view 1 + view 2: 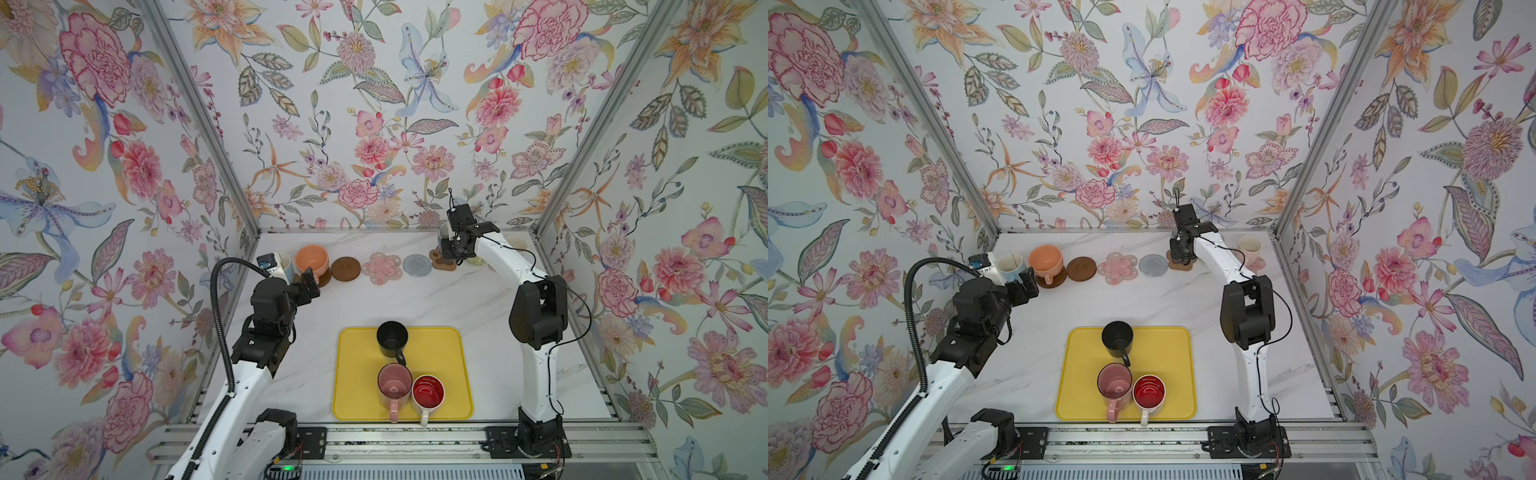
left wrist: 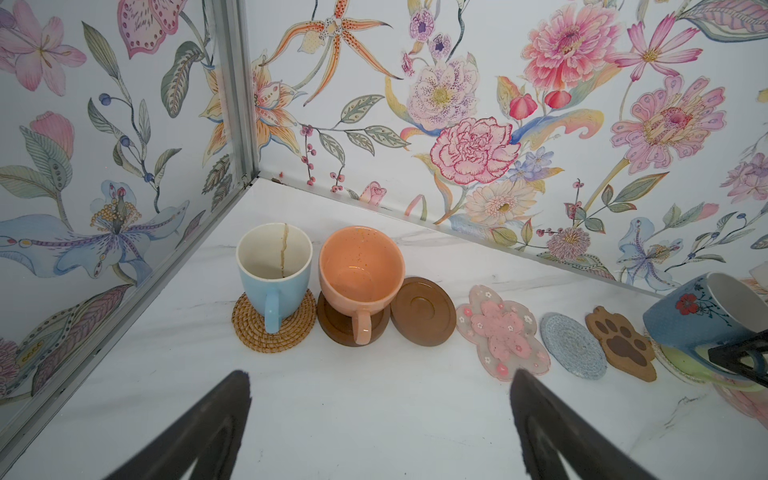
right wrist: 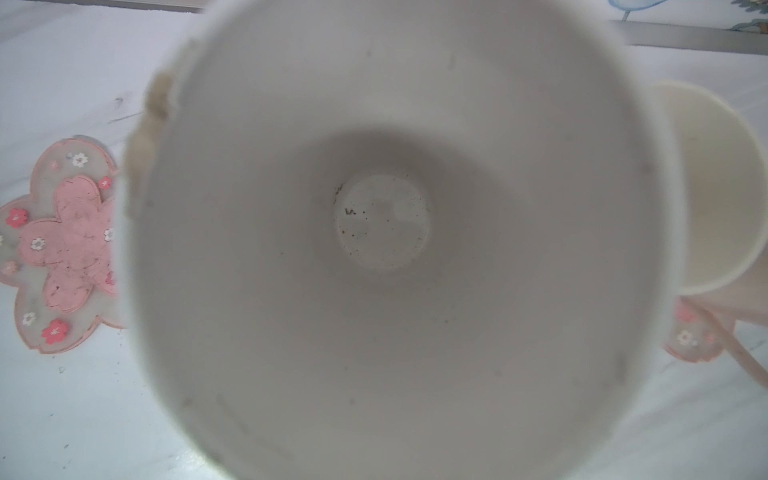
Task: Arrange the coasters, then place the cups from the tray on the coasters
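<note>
Blue floral mug (image 2: 690, 316) hangs tilted in the clenched right gripper (image 1: 454, 252), over the far end of the coaster row, just beside the paw coaster (image 2: 623, 343). One black finger (image 2: 739, 357) lies against its lower side. Left gripper (image 2: 379, 386) stands released, fingers spread before the peach cup (image 2: 360, 270).

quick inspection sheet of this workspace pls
surface: white marble table
job's things: yellow tray holds black cup, pink cup, red-inside cup; blue-handled cup on rattan coaster, peach cup on brown disc, cream cup on end flower coaster; second brown disc, flower coaster, grey coaster, paw coaster empty
clutter: nothing seen
grippers: left gripper open, empty; right gripper shut on tilted blue floral mug
cables: black conduit on left arm; thin cable on right arm
surroundings: floral walls, aluminium frame
</note>
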You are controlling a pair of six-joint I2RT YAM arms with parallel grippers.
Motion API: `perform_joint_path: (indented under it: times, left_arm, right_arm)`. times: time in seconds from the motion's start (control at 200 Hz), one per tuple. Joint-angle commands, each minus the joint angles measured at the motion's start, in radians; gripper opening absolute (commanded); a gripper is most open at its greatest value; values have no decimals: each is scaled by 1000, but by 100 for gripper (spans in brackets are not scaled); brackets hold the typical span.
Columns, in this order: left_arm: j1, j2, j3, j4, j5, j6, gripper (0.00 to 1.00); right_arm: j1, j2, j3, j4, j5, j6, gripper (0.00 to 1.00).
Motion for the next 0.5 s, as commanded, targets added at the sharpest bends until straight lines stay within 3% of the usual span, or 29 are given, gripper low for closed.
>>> perform_joint_path:
  times: [0.0,0.495]
  left_arm:
    - [4,-14,-10,-18,-18,-6,99]
    - [3,-14,-12,-19,-20,-7,99]
  right_arm:
    - [-2,21,54,23,8,-25,0]
    - [-14,82,92,23,11,-38,0]
